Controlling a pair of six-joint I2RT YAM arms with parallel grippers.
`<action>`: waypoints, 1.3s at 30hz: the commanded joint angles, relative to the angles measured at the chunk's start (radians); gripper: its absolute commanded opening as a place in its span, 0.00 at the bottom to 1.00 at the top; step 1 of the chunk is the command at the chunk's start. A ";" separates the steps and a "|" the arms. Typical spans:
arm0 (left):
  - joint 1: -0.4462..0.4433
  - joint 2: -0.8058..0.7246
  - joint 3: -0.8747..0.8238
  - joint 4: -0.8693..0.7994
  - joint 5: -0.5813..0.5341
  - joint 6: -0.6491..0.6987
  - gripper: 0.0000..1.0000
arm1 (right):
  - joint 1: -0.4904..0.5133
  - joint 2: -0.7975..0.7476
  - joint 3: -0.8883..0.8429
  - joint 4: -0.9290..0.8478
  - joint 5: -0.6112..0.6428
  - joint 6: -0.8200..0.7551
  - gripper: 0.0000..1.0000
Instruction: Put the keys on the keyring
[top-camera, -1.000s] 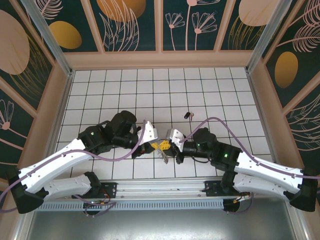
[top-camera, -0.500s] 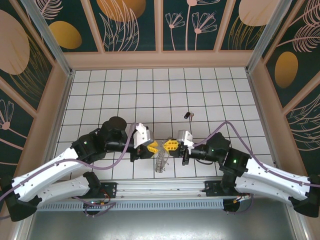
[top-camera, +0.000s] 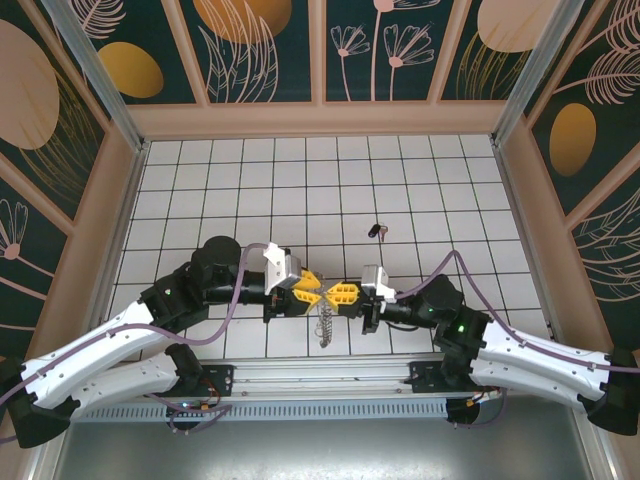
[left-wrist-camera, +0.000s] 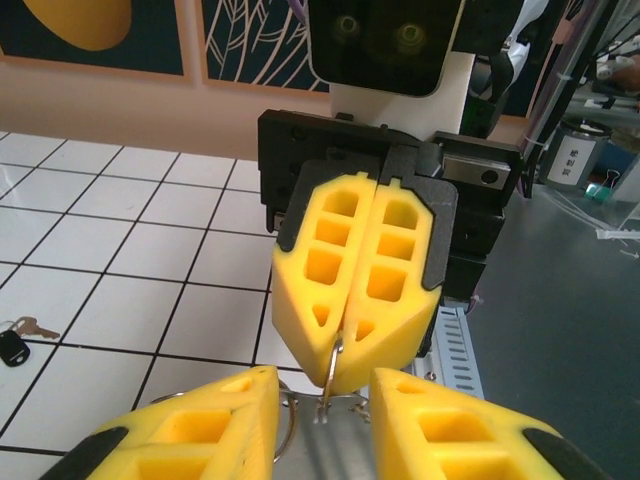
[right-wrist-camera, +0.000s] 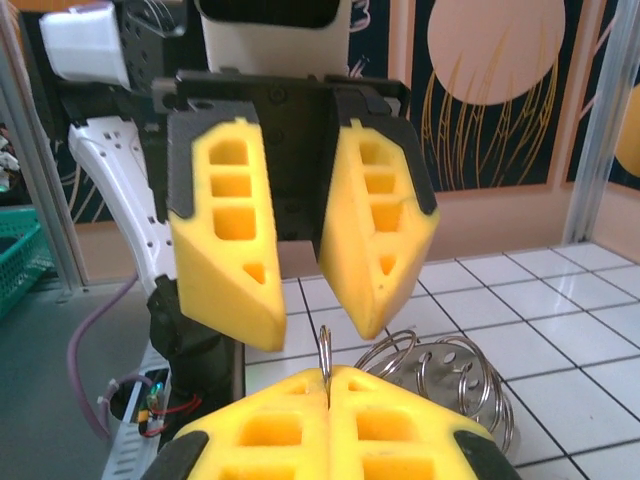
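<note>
Finding: within the last second your left claw has let go. Its jaws were shut a second ago and now stand partly parted, gripping nothing. The right claw stays fully closed, pinching one wire of the keyring, which dangles below its tip over the near tiles of the worktop. The two claws have drawn out of their huddle and now face tip to tip.

Judgement: the right claw alone now carries the ring, and no key is on it yet. The keys lie farther off and slightly right, well apart from both claws.

Views: the right wrist camera shows the ring's silvery coils beside its own pads, and the gap between the opposing jaws. From overhead the ring reads as a narrow hanging coil. The left wrist camera catches the keys flat on the tiles at its left margin.
</note>
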 joint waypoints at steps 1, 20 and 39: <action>-0.005 -0.002 -0.010 0.049 0.027 -0.012 0.28 | 0.003 -0.026 -0.019 0.153 -0.026 0.027 0.00; -0.005 0.014 -0.006 0.078 0.070 -0.017 0.16 | 0.001 0.003 -0.060 0.284 -0.040 0.058 0.00; -0.005 0.006 -0.006 0.116 0.102 -0.031 0.00 | -0.003 0.028 -0.077 0.344 -0.035 0.065 0.00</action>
